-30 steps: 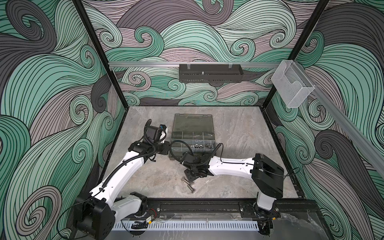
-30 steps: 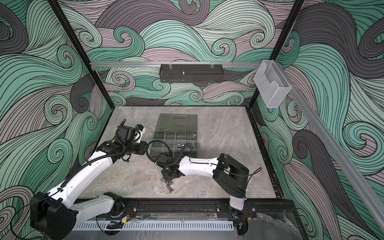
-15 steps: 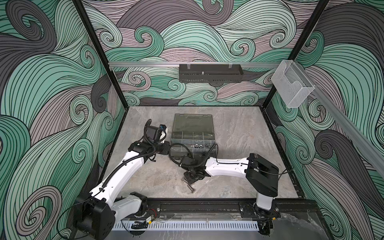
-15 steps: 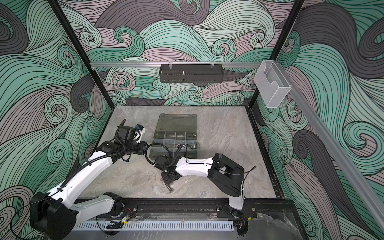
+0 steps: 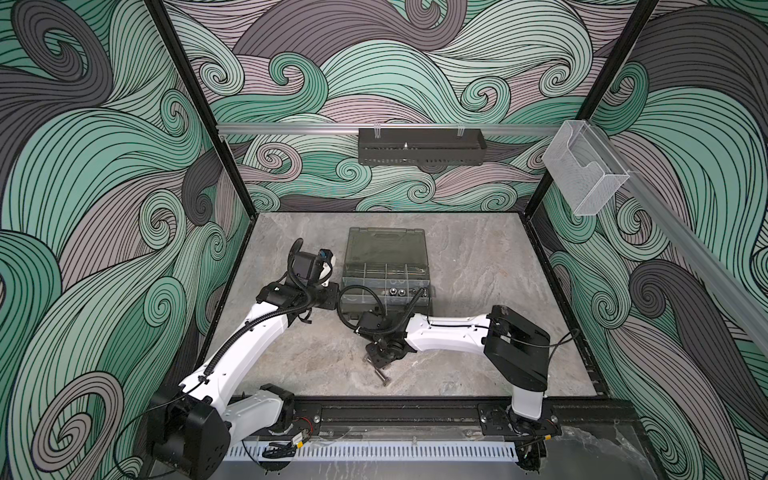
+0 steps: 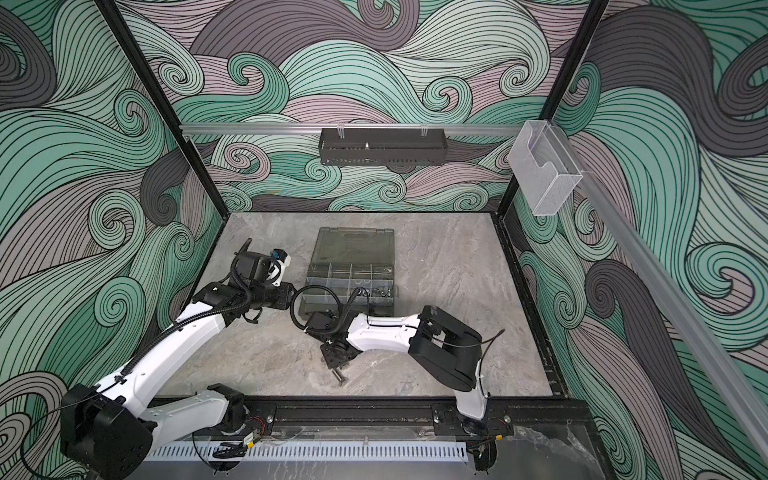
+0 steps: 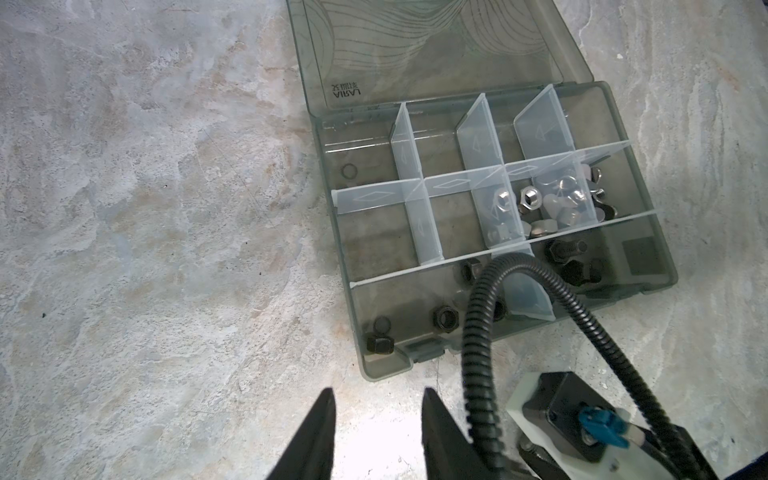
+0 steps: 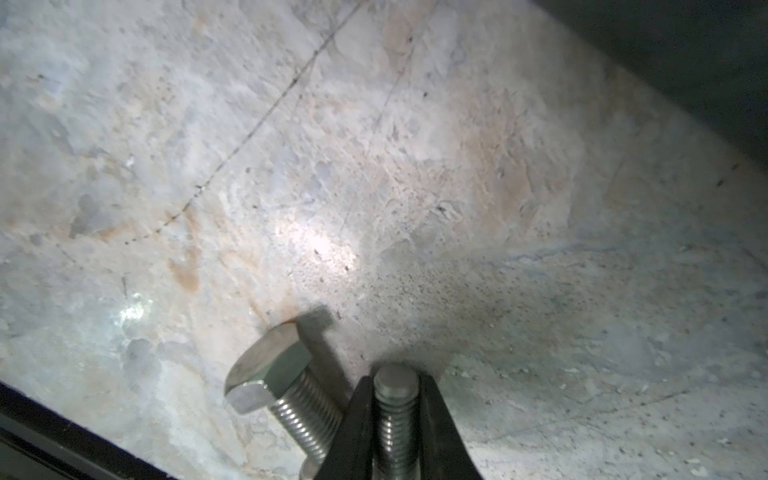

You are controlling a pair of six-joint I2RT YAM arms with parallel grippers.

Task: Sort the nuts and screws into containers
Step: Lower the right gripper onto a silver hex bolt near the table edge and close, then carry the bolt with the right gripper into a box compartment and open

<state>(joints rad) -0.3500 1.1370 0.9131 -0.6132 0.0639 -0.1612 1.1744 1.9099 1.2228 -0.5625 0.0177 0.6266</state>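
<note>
The smoky-grey case [image 5: 386, 249] [image 6: 353, 245] lies open at mid-table, and its containers [image 7: 384, 368] have clear dividers. Silver nuts [image 7: 530, 197] lie in one middle-row compartment. Black nuts [image 7: 444, 318] and black screws [image 7: 565, 249] lie in the near row. My right gripper [image 8: 395, 380] [image 5: 380, 359] is low over the floor in front of the case, shut on the threaded shaft of a silver screw [image 8: 395, 411]. A second silver screw [image 8: 274, 374] [image 5: 383, 378] lies on the floor beside it. My left gripper [image 7: 379, 395] hovers by the case's near-left corner, open and empty.
The right arm's ribbed black cable [image 7: 478, 332] loops over the case's near edge. A black perforated tray [image 5: 419, 151] hangs on the back wall and a light grey wire-mesh box [image 5: 584, 170] on the right wall. A black rail [image 5: 395, 411] borders the table's front.
My right gripper has closed on the silver screw and the right arm has shifted slightly towards the left. The left arm has not moved.
</note>
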